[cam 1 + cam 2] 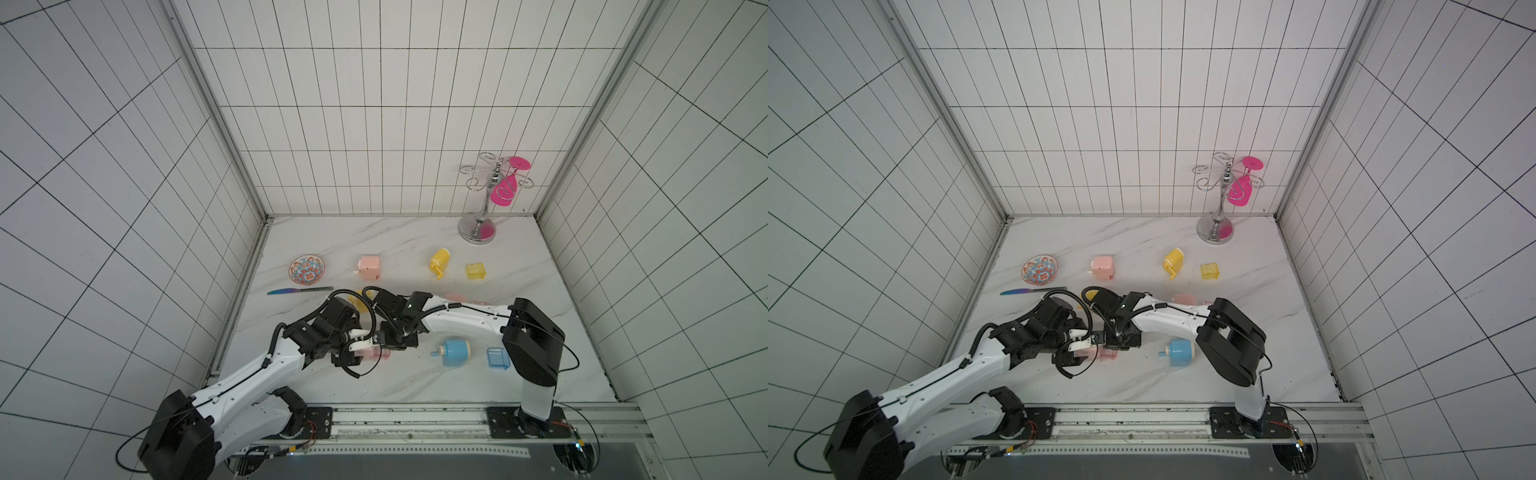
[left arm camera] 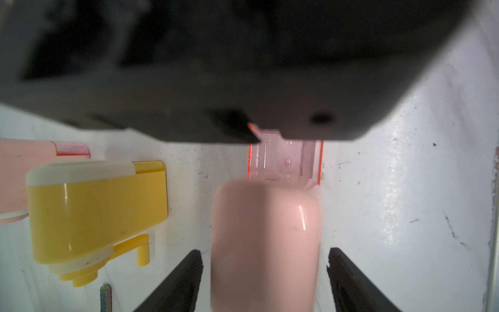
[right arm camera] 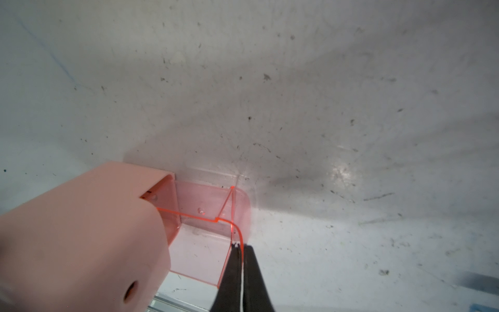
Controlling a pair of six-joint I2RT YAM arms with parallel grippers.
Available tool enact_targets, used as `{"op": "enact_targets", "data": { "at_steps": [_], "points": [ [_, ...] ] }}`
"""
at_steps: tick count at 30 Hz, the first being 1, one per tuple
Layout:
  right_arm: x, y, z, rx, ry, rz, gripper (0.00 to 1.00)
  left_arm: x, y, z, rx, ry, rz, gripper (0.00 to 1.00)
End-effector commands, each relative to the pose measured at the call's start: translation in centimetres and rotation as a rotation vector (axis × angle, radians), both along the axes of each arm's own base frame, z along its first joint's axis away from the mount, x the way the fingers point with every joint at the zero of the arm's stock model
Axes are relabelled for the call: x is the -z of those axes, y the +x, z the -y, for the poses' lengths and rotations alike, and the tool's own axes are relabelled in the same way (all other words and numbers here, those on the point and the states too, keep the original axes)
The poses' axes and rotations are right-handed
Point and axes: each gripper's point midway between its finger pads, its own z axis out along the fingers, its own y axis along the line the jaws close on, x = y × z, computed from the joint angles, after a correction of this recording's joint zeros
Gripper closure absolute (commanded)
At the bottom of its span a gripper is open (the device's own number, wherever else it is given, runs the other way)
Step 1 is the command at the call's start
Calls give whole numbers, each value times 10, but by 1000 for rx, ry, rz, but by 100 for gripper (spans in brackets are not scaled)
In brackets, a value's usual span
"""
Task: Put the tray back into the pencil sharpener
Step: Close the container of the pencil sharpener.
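A pink pencil sharpener lies on the marble table near the front, seen in both top views. My left gripper is open round its body, one finger on each side. A clear pink tray sits partly inside the sharpener's open end, with its outer part sticking out. My right gripper is shut on the tray's thin end wall. In a top view the two grippers meet head-on, left and right.
Close beside the first sharpener lie a yellow sharpener and another pink one. Further off are a blue sharpener, a blue tray, a yellow tray, a patterned plate, a knife and a glass stand.
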Motion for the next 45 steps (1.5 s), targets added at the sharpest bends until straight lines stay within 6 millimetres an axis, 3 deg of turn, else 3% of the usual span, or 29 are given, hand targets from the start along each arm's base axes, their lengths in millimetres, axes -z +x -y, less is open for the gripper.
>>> {"op": "enact_targets", "data": {
  "at_steps": [1,16,29,45],
  "points": [
    [8,-5,4,18,-20,-14,94,0,-1,2,15,-16,5,24],
    [6,-4,2,12,-5,-13,89,0,-1,2,13,-16,5,24],
    [-8,0,6,15,8,27,80,-1,0,1,11,-18,16,23],
    [-21,11,29,54,7,54,77,0,-1,0,10,-13,13,23]
  ]
}}
